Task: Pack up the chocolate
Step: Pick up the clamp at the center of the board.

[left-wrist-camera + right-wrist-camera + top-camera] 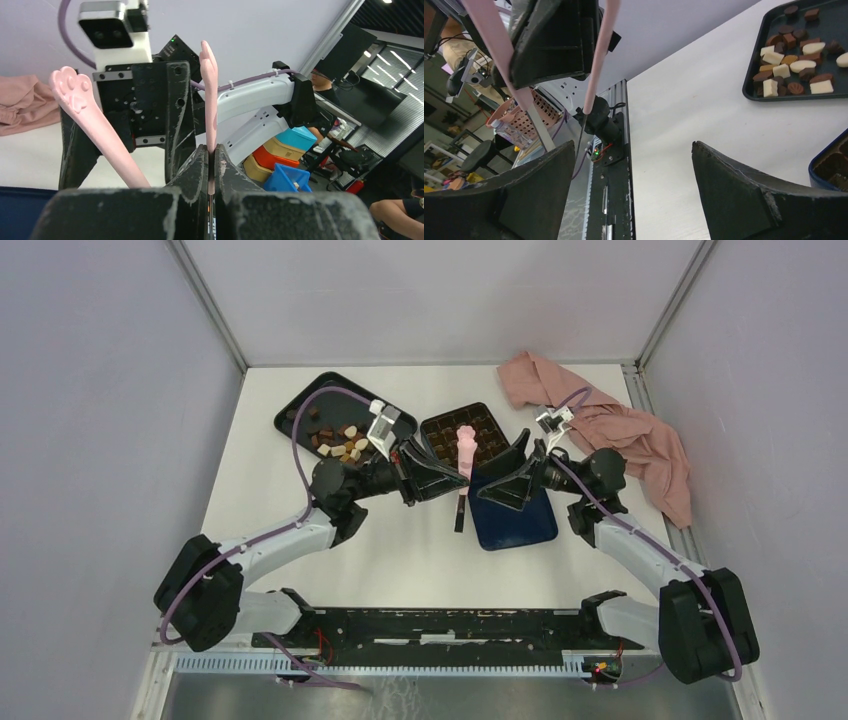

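Observation:
The chocolate pieces [340, 440], dark brown, light brown and cream-white, lie in a black tray [300, 400] at the back left; they also show in the right wrist view [791, 62]. My left gripper [437, 478] is shut on one arm of pink paw-tipped tongs [466, 448] and holds them upright over the table middle. In the left wrist view the gripper [213, 159] pinches that arm [209, 90]; the other arm [95, 130] hangs free. My right gripper [507, 480] is open and empty, facing the tongs. In its own view the gripper [633, 147] sits just short of the tongs [599, 55].
A dark blue box with grid compartments [487, 420] stands behind the grippers, and its flat lid [515, 522] lies in front of it. A pink cloth [625, 435] lies bunched at the back right. The tongs' dark metal end shows below their pink part.

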Robot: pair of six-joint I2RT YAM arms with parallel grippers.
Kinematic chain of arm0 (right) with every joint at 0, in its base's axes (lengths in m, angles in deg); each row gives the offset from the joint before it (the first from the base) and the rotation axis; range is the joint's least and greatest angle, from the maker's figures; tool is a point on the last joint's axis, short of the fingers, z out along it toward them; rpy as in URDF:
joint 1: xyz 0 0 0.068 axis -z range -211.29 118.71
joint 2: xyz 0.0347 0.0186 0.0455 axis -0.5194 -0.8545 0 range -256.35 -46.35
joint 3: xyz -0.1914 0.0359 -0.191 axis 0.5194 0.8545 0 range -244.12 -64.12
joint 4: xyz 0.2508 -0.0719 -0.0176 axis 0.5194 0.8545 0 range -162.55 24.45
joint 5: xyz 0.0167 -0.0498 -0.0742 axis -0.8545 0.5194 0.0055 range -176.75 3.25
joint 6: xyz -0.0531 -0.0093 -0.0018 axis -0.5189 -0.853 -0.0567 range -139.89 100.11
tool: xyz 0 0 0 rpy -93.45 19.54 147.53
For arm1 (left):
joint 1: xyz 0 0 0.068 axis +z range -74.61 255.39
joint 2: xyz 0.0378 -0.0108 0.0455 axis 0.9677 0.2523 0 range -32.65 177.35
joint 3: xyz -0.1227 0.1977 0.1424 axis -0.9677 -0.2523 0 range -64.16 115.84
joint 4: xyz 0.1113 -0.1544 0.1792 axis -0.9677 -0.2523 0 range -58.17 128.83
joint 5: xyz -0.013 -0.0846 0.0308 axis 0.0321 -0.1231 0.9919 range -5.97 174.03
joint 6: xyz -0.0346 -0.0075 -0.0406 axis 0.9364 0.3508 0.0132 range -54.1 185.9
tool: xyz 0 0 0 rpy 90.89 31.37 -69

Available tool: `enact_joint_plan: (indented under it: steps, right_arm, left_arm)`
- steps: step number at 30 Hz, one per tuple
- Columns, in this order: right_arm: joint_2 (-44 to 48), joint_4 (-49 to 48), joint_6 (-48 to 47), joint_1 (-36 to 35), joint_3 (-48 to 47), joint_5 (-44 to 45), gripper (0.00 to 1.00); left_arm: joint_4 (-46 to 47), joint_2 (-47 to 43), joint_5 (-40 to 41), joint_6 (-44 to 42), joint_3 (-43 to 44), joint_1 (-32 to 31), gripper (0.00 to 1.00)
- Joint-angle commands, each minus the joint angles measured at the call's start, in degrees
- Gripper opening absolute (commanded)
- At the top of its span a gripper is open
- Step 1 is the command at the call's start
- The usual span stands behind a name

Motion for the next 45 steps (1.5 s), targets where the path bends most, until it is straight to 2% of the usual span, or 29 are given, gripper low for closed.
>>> enact_joint_plan:
  steps: [1, 5, 11, 16, 18, 22, 26, 28, 32, 39, 45]
  right_arm:
    - [-0.7, -5.3, 5.7, -0.7, -1.3, -0.8, 0.91]
    - [-0.9, -6.4, 6.9, -1.2, -1.2, -0.7, 0.88]
    - [-1.3, -8.1, 8.5, -3.2, -0.8, 0.0, 0.85]
    - [-1.7, -8.0, 9.6, -3.2, 0.5, 1.8, 0.77]
    - [-1.8, -9.5, 11.1, -3.2, 0.8, 1.9, 0.70]
    - [-1.8, -9.6, 11.8, -3.2, 1.1, 2.1, 0.36]
    - [-2.0, -8.5, 11.6, -3.2, 2.0, 3.2, 0.11]
    - [-2.8, -6.8, 10.2, -3.2, 2.3, 3.9, 0.02]
    - [-5.6, -5.6, 9.3, -3.2, 2.4, 3.7, 0.00]
    - [-9.5, -6.9, 10.2, -3.2, 2.1, 2.7, 0.00]
    - [-8.1, -9.7, 11.1, -3.1, 1.8, 1.6, 0.00]
  left_arm:
    - [5.9, 2.5, -4.4, -0.9, 2.9, -0.5, 0.02]
    - [9.1, 4.4, -5.2, 0.5, 3.5, -0.9, 0.02]
    - [7.7, 6.7, -5.6, -1.6, 5.2, -3.4, 0.02]
    - [6.6, 8.1, -5.5, -4.1, 6.1, -6.1, 0.02]
    - [5.5, 8.3, -5.6, -5.1, 6.3, -6.7, 0.02]
    - [3.2, 8.0, -5.3, -7.3, 6.1, -7.2, 0.02]
    - [4.4, 6.2, -4.3, -10.9, 4.6, -8.0, 0.02]
    - [7.0, 4.6, -3.0, -14.4, 2.8, -9.3, 0.02]
    - [4.5, 2.3, -2.0, -19.8, 2.5, -11.3, 0.02]
    - [10.0, 2.6, -3.1, -17.3, 1.5, -11.8, 0.02]
    - [6.8, 2.1, -1.1, -19.5, -0.1, -11.8, 0.02]
